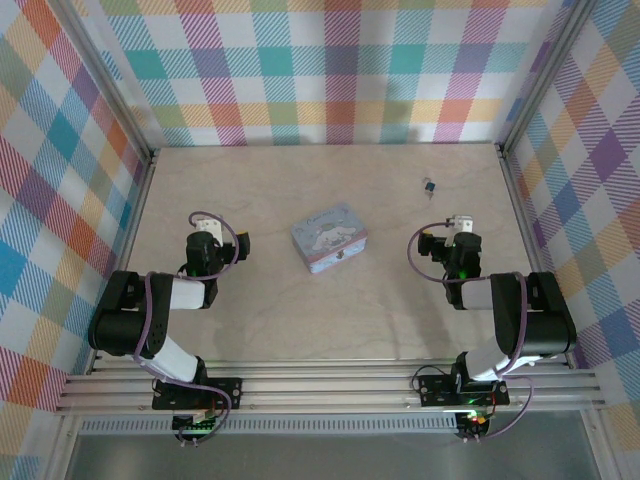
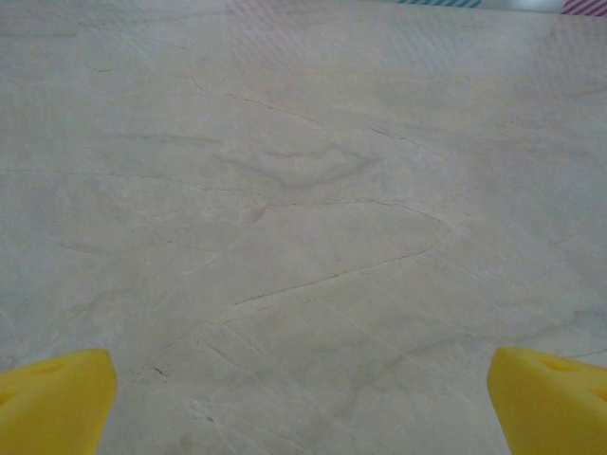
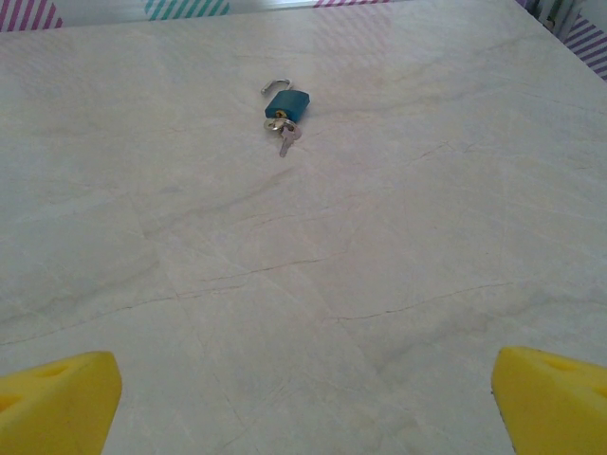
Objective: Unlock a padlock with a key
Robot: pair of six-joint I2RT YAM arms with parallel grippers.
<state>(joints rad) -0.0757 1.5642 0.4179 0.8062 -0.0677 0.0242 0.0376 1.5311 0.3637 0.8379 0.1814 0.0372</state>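
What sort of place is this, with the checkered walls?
Probably a robot test booth: left arm and right arm bolted at a table, plaid panels around, padlock and tin set out.

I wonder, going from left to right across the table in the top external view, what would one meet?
left end effector → cartoon-print tin → padlock → right end effector
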